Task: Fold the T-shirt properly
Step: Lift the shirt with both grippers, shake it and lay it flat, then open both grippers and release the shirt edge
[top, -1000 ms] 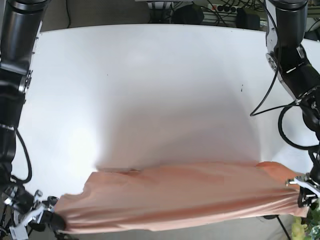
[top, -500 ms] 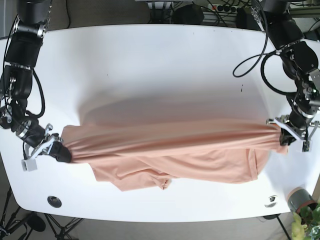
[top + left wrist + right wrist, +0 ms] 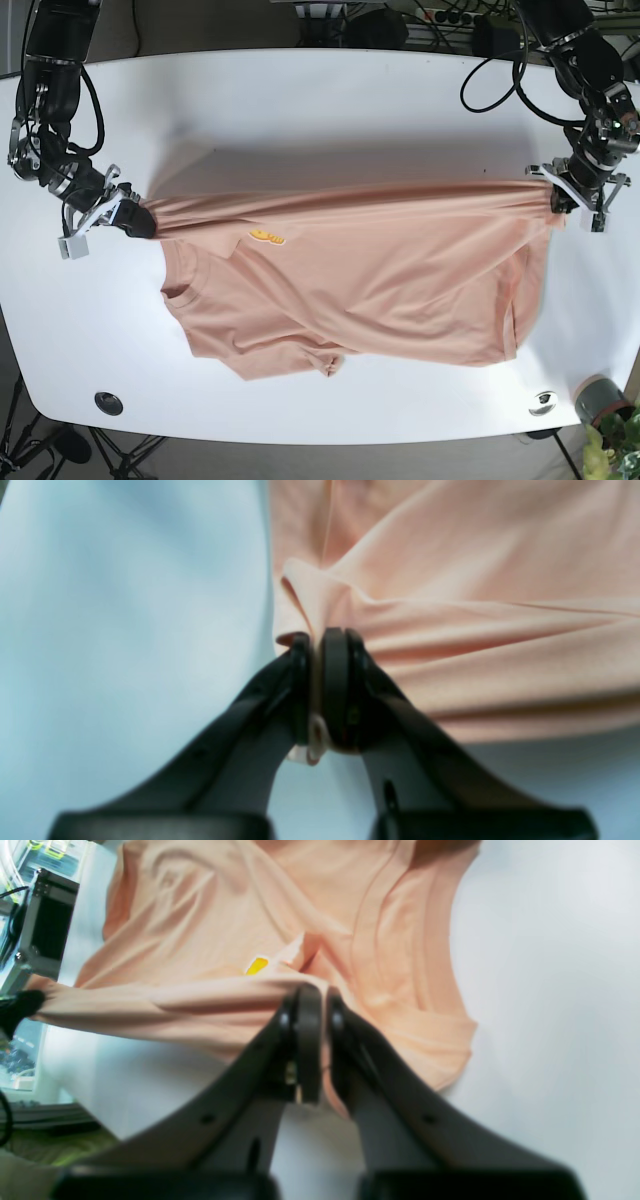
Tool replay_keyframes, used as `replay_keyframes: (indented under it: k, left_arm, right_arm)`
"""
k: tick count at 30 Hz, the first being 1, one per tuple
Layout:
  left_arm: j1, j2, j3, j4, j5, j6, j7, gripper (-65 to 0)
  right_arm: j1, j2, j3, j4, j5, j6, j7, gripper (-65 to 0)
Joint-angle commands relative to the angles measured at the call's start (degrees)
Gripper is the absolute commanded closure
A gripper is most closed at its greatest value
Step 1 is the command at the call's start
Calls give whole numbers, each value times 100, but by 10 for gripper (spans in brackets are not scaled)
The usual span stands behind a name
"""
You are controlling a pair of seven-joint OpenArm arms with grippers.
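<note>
A peach T-shirt (image 3: 360, 280) with a small yellow mark (image 3: 267, 237) is stretched across the white table (image 3: 320, 120). Its upper edge is held taut in the air between both grippers and the rest drapes down onto the table. My left gripper (image 3: 557, 196) at the base view's right is shut on one end of the T-shirt (image 3: 450, 645); its black fingers (image 3: 336, 680) pinch a fold. My right gripper (image 3: 135, 222) at the base view's left is shut on the other end of the T-shirt (image 3: 210, 1000), with the yellow mark (image 3: 257, 965) just beyond the fingers (image 3: 307, 1040).
A round black hole (image 3: 108, 403) and a small metal fitting (image 3: 541, 398) sit near the table's front edge. A grey cup (image 3: 596, 398) and a green plant (image 3: 612, 448) stand at the front right corner. Cables and power strips (image 3: 440, 20) lie behind the table's back edge.
Both grippers have carried the taut shirt edge away from the table's front edge toward its back, and more of the shirt now lies spread on the table with the yellow mark showing.
</note>
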Motion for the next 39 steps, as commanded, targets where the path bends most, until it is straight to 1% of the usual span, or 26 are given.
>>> replay_keyframes:
  k: [1, 4, 10, 12, 17, 21, 26, 29, 34, 39]
  left_arm:
    - [116, -116, -223, 102, 67, -44, -93, -3]
    - [239, -107, -416, 67, 67, -185, -102, -3]
    - [344, 192, -1005, 58, 76, -624, -102, -3]
    - [344, 306, -1102, 14, 76, -765, -102, -3]
    - [467, 359, -1313, -162, 76, -950, -102, -3]
    - [538, 368, -1515, -223, 76, -972, -93, -3]
    - [898, 368, -1550, -206, 58, -972, -93, -1]
    - [959, 368, -1761, -223, 49, -972, -93, -1]
    - [986, 377, -2183, -628, 49, -972, -93, -1]
    - [977, 368, -2368, -874, 49, -972, -93, -1]
  right_arm:
    - [-144, 72, 88, 107, 28, 6, 144, 0]
    - [-347, 45, 88, 107, 19, 6, 144, 0]
    - [-865, 45, 88, 107, 2, 6, 144, 0]
    - [-988, 45, 88, 89, -7, 6, 144, 0]
    - [-1296, 45, 88, 107, 19, 6, 144, 0]
    - [-1410, 63, 88, 107, 2, 6, 144, 0]
    - [-1683, 63, 88, 107, 19, 6, 144, 0]
    - [-1753, 54, 88, 107, 2, 6, 144, 0]
    - [-2043, 54, 88, 107, 2, 6, 144, 0]
    - [-2237, 54, 88, 107, 2, 6, 153, 0]
